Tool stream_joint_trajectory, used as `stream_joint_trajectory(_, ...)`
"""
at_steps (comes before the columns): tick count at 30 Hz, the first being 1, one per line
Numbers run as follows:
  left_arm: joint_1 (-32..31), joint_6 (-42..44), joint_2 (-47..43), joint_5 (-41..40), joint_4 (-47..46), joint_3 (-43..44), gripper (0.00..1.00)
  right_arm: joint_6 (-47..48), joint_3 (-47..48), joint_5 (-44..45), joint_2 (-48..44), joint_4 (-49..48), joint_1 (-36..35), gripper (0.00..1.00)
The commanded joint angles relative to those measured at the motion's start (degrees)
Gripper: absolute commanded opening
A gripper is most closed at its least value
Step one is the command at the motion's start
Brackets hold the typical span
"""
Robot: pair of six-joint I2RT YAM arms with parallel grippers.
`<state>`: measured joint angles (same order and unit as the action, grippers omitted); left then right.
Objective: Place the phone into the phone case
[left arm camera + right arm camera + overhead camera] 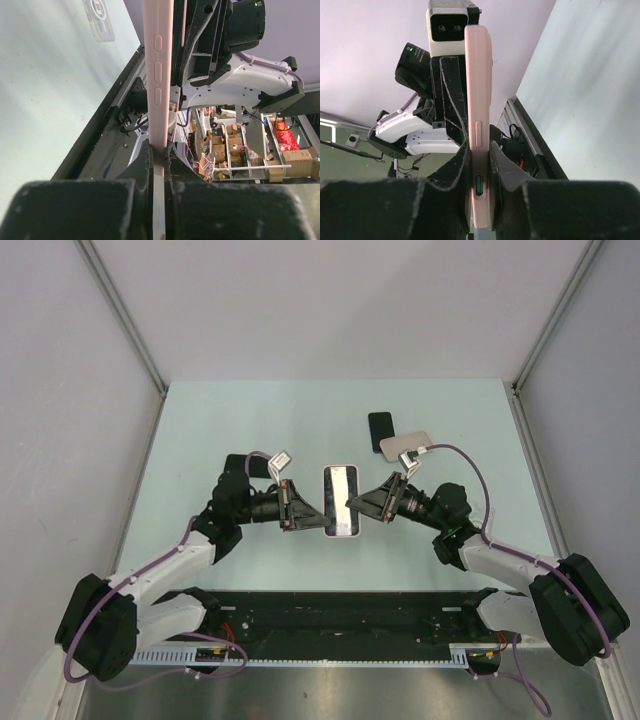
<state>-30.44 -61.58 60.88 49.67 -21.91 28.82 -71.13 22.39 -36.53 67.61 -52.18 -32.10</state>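
The phone [341,498] hangs above the middle of the table, its shiny screen facing up, seated in a pink phone case [341,535]. My left gripper [320,516] is shut on the case's left long edge. The left wrist view shows the pink edge [158,75] with its button bumps pinched in the left gripper [159,150]. My right gripper [353,506] is shut on the opposite long edge. In the right wrist view the right gripper [480,150] clamps the pink side wall [479,75] just above a dark side cutout.
A black slab [380,430] and a beige case [405,447] lie on the table at the back right. Another dark flat item [258,466] lies behind the left arm. A clear case [98,17] rests on the table. The black base rail [340,615] runs along the near edge.
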Motion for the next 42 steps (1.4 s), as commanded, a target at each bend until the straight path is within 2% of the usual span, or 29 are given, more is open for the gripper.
stream_joint_trajectory(1, -0.41, 0.05, 1.08, -0.01, 1.07, 0.53, 0.0, 0.29, 1.07, 1.11, -0.81, -5.39, 0.02, 0.0)
stream_joint_trajectory(6, -0.59, 5.06, 0.47, -3.34, 11.78, 3.61, 0.0, 2.66, 1.07, 1.9, -2.13, -1.44, 0.02, 0.0)
stream_joint_trajectory(9, -0.59, 6.99, -0.5, -5.19, 15.22, 4.58, 0.1, 3.63, 1.07, 2.25, -2.84, 0.59, 0.02, 0.0)
stream_joint_trajectory(13, -0.59, 8.67, -0.85, -6.6, 17.78, 5.46, 0.4, 4.42, 1.07, 2.34, -3.37, 2.7, -0.07, 0.0)
stream_joint_trajectory(15, -0.59, 8.94, -0.68, -6.69, 17.87, 5.37, 0.47, 4.69, 1.07, 2.34, -3.72, 3.23, -0.25, 0.0)
stream_joint_trajectory(24, -0.59, 8.58, 0.73, -6.16, 14.62, 5.02, 0.49, 4.6, 1.07, 2.87, -2.32, 3.49, -1.82, 0.01)
stream_joint_trajectory(26, -0.59, 8.93, 1.16, -6.16, 14.27, 5.11, 0.45, 4.42, 1.07, 2.96, -1.52, 3.32, -2.27, 0.03)
stream_joint_trajectory(28, -0.59, 8.85, 2.13, -6.25, 14.09, 5.11, 0.38, 4.34, 1.07, 2.78, -0.91, 3.32, -2.36, 0.05)
stream_joint_trajectory(31, -0.59, 11.38, 2.75, -9.58, 18.55, 6.59, 0.39, 5.91, 1.07, 3.04, -0.38, 5.76, -2.01, 0.01)
stream_joint_trajectory(32, -0.59, 14.35, 2.66, -11.59, 24.66, 7.56, 0.43, 6.44, 1.07, 3.66, -0.81, 6.82, -1.83, 0.0)
stream_joint_trajectory(33, -0.5, 15.25, 2.49, -14.83, 26.46, 8.7, 0.5, 7.05, 1.07, 3.92, -0.99, 8.05, -1.65, 0.0)
stream_joint_trajectory(35, -0.5, 17.01, 1.52, -16.53, 28.67, 9.41, 0.55, 8.54, 1.07, 4.36, -1.34, 11.3, -0.86, 0.0)
stream_joint_trajectory(36, -0.5, 17.72, 1.35, -18.1, 29.64, 9.76, 0.62, 9.08, 1.07, 4.45, -1.43, 12.45, -0.6, 0.0)
stream_joint_trajectory(40, -0.5, 22.64, 1.78, -24.26, 36.93, 13.54, 0.77, 12.42, 1.69, 6.47, 0.14, 20.6, 0.46, 0.0)
stream_joint_trajectory(42, -0.33, 25.19, 2.22, -26.89, 41.23, 16.0, 0.89, 14.44, 2.13, 6.92, 3.03, 22.38, 0.46, 0.0)
